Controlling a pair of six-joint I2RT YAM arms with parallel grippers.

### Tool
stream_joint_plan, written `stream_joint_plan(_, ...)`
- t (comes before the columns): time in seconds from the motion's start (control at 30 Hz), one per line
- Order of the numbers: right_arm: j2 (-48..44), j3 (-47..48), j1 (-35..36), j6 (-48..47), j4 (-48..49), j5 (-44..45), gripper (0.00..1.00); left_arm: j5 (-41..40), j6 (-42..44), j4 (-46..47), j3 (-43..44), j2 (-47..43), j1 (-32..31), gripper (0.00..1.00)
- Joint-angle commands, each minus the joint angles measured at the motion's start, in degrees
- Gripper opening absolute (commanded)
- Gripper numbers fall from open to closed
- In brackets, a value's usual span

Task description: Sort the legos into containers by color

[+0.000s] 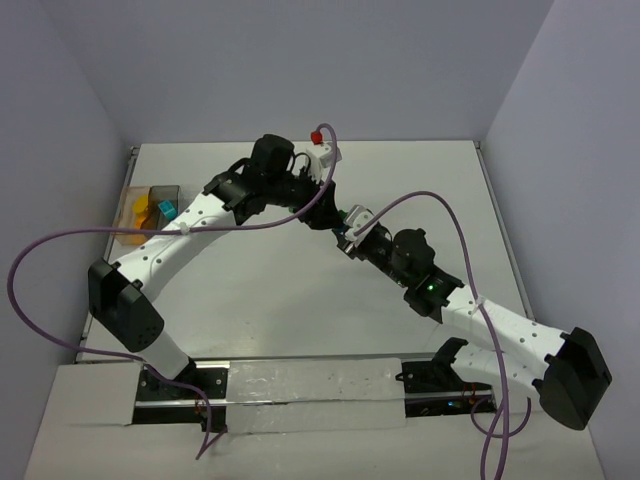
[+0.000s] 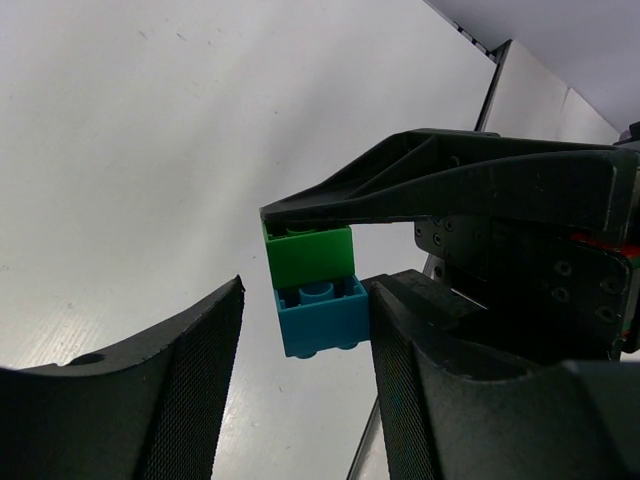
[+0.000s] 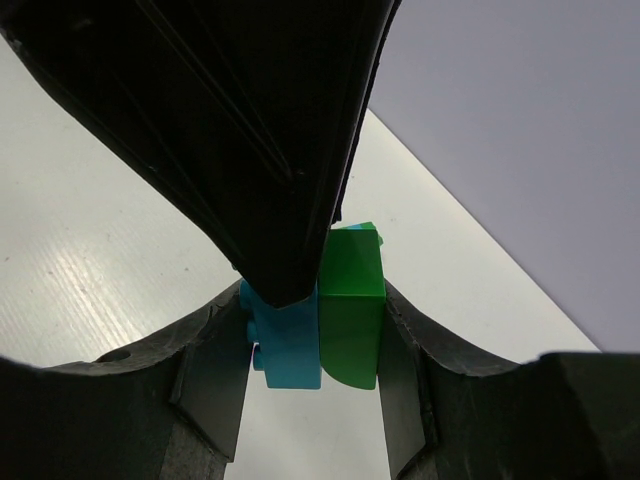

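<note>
A green lego (image 3: 350, 300) and a teal lego (image 3: 290, 345) are stuck together. My right gripper (image 3: 315, 310) is shut on the pair, one pad on each brick, and holds it above the table. In the left wrist view the green lego (image 2: 310, 257) sits above the teal one (image 2: 320, 318). My left gripper (image 2: 307, 300) is open around the teal brick: its right pad (image 2: 395, 350) touches the brick and its left pad (image 2: 205, 370) stands apart. In the top view both grippers, left (image 1: 335, 222) and right (image 1: 350, 232), meet over the table's middle.
Two small see-through trays stand at the table's far left edge: a brown-tinted one (image 1: 132, 232) with orange and yellow pieces, and a clear one (image 1: 166, 189) with a teal piece. Walls close the table at the back and on both sides.
</note>
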Motion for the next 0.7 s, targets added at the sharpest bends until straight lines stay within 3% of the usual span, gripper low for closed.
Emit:
stream_joint_plan(0.0,-0.45,3.06,0.55,0.92,2.63,0.69,0.0,-1.11,1.06,-1.18,0.98,0.36,0.17,0.6)
stream_joint_plan(0.27,-0.36,3.53,0.52,1.01,2.49,0.69,0.0,-1.3,1.15,-2.41,1.53,1.55,0.17,0.62)
stream_joint_plan(0.37,-0.36,3.53,0.55,0.85,2.42,0.65,0.0,-1.75,1.22,-2.46,1.76,1.66,0.12,0.58)
stream_joint_plan(0.5,-0.54,3.59,0.61,0.49,1.82,0.19,0.0,-2.07,1.4,-2.97,2.17,1.98,0.17,0.43)
stream_joint_plan(0.53,-0.54,3.62,0.53,0.48,1.6,0.09,0.04,-2.18,1.41,-2.97,2.11,1.9,0.17,0.39)
stream_joint_plan(0.67,-0.45,3.8,0.59,0.1,0.27,-0.38,0.4,-2.38,2.24,-2.95,1.96,1.45,0.27,0.1)
